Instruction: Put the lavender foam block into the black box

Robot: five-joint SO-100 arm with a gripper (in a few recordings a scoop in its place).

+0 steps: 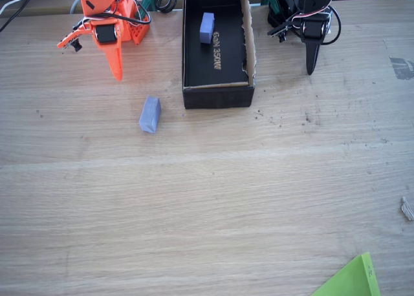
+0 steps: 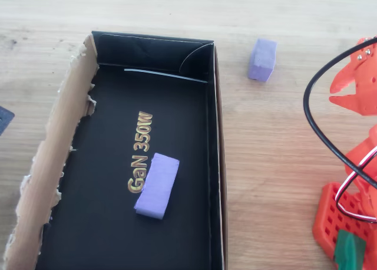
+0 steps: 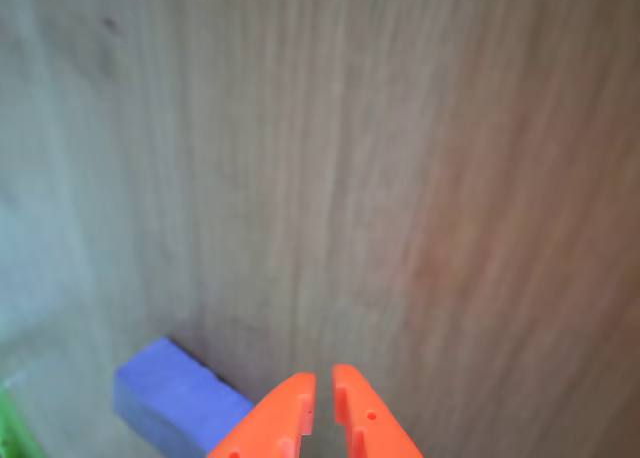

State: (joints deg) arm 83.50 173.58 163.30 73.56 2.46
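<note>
Jaws (image 3: 322, 418) of the orange arm sit nearly closed with only a thin slit between their tips, holding nothing, above bare wooden table (image 3: 400, 178). Just to their left in the wrist view lies the small lavender foam block (image 3: 175, 403), untouched on the table; its long axis seems to run obliquely toward the fingertips. Beyond it stands the oblong black cardboard box (image 1: 217, 95), where a twin lavender block (image 2: 156, 185) already rests.

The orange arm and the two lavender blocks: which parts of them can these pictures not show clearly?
- Block on the table: the wrist view's bottom edge and the orange fingers cut it off.
- Black box: the overhead view's top edge cuts off its far end.
- Orange arm: the fixed view's top edge cuts off its upper part.
</note>
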